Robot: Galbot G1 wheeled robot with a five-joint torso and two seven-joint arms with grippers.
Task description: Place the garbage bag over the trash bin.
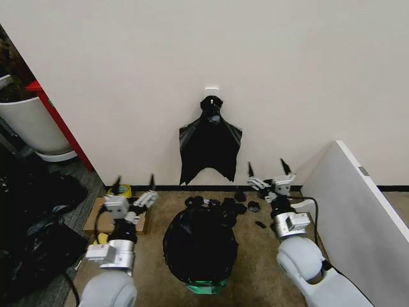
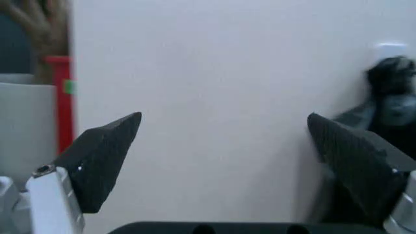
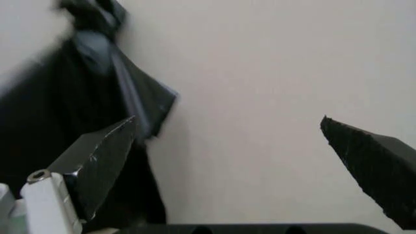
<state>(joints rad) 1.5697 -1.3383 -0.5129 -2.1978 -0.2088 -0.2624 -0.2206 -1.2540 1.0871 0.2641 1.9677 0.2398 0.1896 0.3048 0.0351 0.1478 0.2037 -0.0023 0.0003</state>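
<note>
The garbage bag [image 1: 199, 246], thin, glossy and crinkled black plastic, is drawn over the trash bin [image 1: 206, 288] so that it wraps the whole body, and just the bin's pale greenish base peeks out beneath the bag's lower hem. The wrapped bin stands on the brown floor [image 1: 255, 268] at about 6 o'clock in the head view, midway between the two arms. At about 10 o'clock from it the left claw [image 1: 134, 184] is raised with its dark pointed fingers [image 2: 104, 161] spread wide, holding nothing and aimed at the pale wall [image 1: 287, 64]. Between 1 and 2 o'clock from the bin the right claw [image 1: 267, 169] is likewise lifted, fingers [image 3: 97, 165] wide apart and empty. Both are clear of the bag. At 12 o'clock from the bin, a flat black bag [image 1: 209, 148] hangs by its knotted top from a wall hook [image 1: 211, 91], and small black scraps [image 1: 246, 206] lie on the floor by the wall.
</note>
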